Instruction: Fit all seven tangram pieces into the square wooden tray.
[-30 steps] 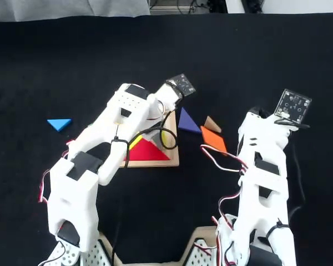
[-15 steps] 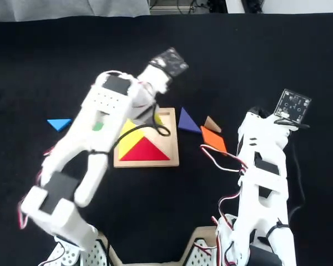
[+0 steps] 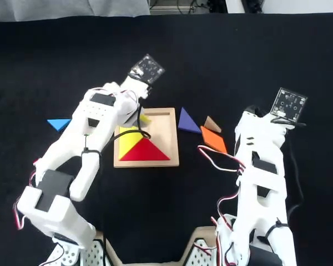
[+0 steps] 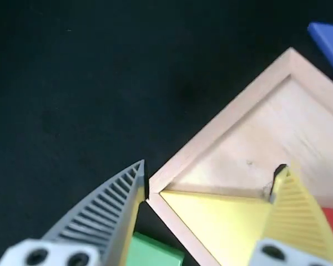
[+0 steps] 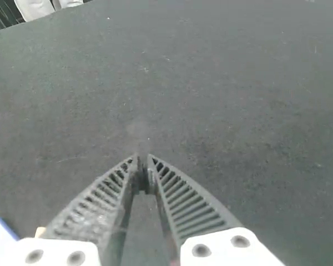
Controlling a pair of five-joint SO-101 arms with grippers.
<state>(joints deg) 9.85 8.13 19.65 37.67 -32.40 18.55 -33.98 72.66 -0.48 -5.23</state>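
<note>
The left arm (image 3: 94, 119) rises from its base at the near left and stretches diagonally forward and toward the middle, its elbow bent and its wrist (image 3: 134, 91) at the far end of the reach. The left gripper (image 4: 211, 166) points downward with its ribbed fingers (image 4: 119, 205) spread wide apart. The right arm (image 3: 261, 166) stands on the near right and runs almost straight forward, its links stacked close together, with the wrist (image 3: 255, 119) seemingly tipped down, though the high view hides the fingers beneath it. The right gripper (image 5: 142, 166) has its two ribbed fingers (image 5: 105, 205) pressed together at the tips
</note>
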